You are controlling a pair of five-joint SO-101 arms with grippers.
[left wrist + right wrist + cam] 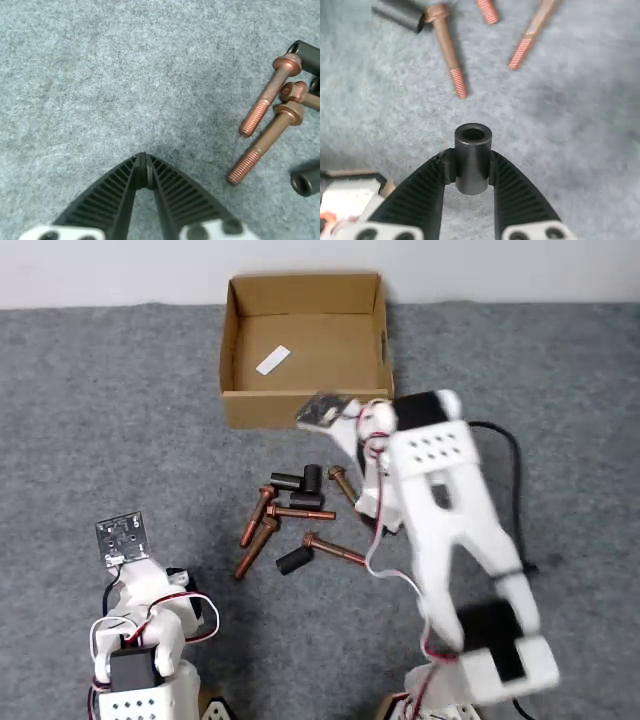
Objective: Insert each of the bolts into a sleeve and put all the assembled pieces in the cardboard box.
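Several copper bolts (pixel 258 545) and black sleeves (pixel 294 560) lie scattered on the grey carpet in front of the cardboard box (pixel 300 405). My right gripper (pixel 471 157) is shut on an upright black sleeve (pixel 473 136), held well above the carpet with its open bore facing up. Beyond it lie three bolts (pixel 447 50) and another sleeve (pixel 400 12). The right arm (pixel 430 450) stretches over the right side of the pile. My left gripper (pixel 145 166) is shut and holds nothing, low over bare carpet to the left of three bolts (pixel 265 142).
A white label (pixel 272 360) lies inside the box. A black cable (pixel 515 480) runs along the carpet behind the right arm. The left arm (pixel 140 630) sits at the near left, with open carpet around it.
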